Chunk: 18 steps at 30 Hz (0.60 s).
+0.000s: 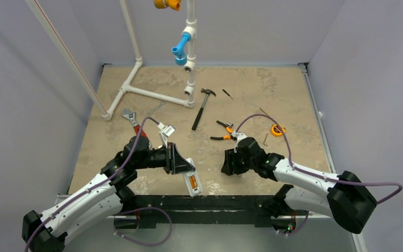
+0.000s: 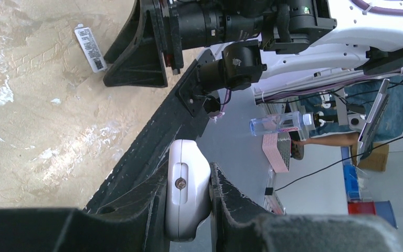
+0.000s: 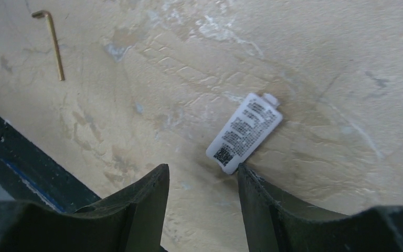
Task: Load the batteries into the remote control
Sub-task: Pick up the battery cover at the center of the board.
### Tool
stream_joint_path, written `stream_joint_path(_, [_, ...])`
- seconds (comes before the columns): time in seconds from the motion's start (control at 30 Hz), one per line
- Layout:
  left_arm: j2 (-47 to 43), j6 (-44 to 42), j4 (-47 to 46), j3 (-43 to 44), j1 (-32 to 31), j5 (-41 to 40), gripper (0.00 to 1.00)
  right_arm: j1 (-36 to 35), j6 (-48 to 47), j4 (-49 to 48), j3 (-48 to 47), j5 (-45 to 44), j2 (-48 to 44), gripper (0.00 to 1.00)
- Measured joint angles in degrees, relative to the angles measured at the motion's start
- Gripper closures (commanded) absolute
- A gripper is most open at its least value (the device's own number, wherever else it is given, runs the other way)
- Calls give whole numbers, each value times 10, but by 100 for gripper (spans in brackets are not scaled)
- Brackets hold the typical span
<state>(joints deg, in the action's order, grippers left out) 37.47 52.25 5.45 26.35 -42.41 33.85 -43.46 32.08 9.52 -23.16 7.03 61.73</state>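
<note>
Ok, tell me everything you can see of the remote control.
The remote control is a slim white plastic handset, clamped at one rounded end, where a small screw shows, by the left gripper. It points toward the front edge of the table, back upward, with orange batteries showing in its recess.

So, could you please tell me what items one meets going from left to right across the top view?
A red-handled wrench → remote control → orange-handled pliers → small round orange object.
</note>
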Motion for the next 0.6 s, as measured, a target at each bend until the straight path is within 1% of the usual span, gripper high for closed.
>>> stream_joint_path(0.23, [-8, 0, 0, 0, 0, 2, 100, -56, 30, -64, 0, 1, 39, 50])
stream_joint_path(0.37, [-11, 0, 2, 0, 0, 2, 100, -63, 40, -98, -14, -6, 76, 49])
stream_joint_path(0.6, [-20, 0, 9, 0, 0, 2, 100, -65, 40, -103, -63, -63, 138, 48])
